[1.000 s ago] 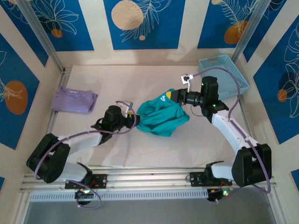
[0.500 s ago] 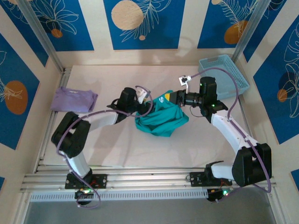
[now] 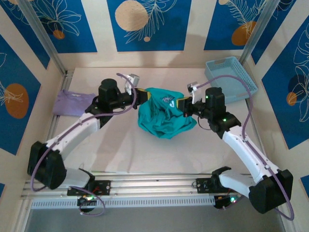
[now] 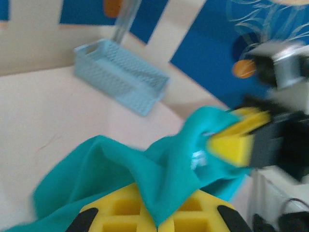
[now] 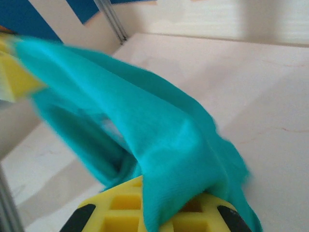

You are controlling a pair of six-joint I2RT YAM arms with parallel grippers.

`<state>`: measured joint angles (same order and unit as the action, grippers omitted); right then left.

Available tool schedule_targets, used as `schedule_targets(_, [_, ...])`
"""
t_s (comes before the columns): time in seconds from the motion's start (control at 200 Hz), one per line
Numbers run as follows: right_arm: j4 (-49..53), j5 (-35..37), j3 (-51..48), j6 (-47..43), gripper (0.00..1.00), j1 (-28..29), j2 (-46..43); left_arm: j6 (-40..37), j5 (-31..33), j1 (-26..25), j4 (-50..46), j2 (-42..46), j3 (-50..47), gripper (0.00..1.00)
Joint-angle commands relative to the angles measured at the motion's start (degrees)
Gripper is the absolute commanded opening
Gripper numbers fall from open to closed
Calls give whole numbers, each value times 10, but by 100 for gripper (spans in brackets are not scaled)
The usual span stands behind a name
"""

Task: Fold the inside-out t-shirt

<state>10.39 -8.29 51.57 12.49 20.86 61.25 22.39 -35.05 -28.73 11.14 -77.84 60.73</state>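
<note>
Fingers (image 4: 116,212) of the left gripper (image 3: 141,95) and the right gripper (image 3: 179,103) are clenched on opposite upper edges of the inside-out t-shirt (image 3: 161,118). It is stretched between them and bunched over the middle of the table (image 3: 120,150). A blue basket (image 3: 231,71) sits far right, and a lavender folded garment (image 3: 75,103) lies far left.

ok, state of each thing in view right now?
teal t-shirt: not folded, bunched, strung between both hands
left hand: shut on the t-shirt's cloth
right hand: shut on the t-shirt's cloth
lavender garment: folded, lying flat, untouched
light blue basket: upright, looks empty
</note>
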Motion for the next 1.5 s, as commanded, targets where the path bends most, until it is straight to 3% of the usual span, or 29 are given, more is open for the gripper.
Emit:
schedule_targets(0.0, [13,114,-7,-26,5,23,17,34,-60,4,-34,-3,13,0])
schedule_targets(0.13, [72,192,27,-25,13,48,50,34,-61,6,-28,-3,20,0])
schedule_targets(0.3, [173,305,63,-46,33,95,57,34,-59,7,-32,-16,32,0])
schedule_targets(0.43, [140,266,24,-68,45,157,13,30,-52,7,-37,-14,31,0])
schedule_targets(0.6, [36,180,-27,-41,50,191,34,26,-52,7,-42,-12,31,0])
schedule_targets(0.955, [-139,158,6,-6,47,162,224,30,-60,7,-37,-9,30,0])
schedule_targets(0.995, [-154,168,7,-5,42,159,235,28,-59,7,-37,-8,30,0])
schedule_targets(1.1, [-178,153,1,-10,13,152,232,22,-40,8,-45,-4,26,0])
schedule_targets(1.185, [-176,124,-6,-19,0,150,204,16,1,9,-56,-5,22,0])
schedule_targets(1.28, [-161,71,-17,-18,0,148,156,13,69,13,-64,-9,16,0])
schedule_targets(1.49, [-112,-98,9,59,0,116,80,-46,303,18,-103,-52,46,0])
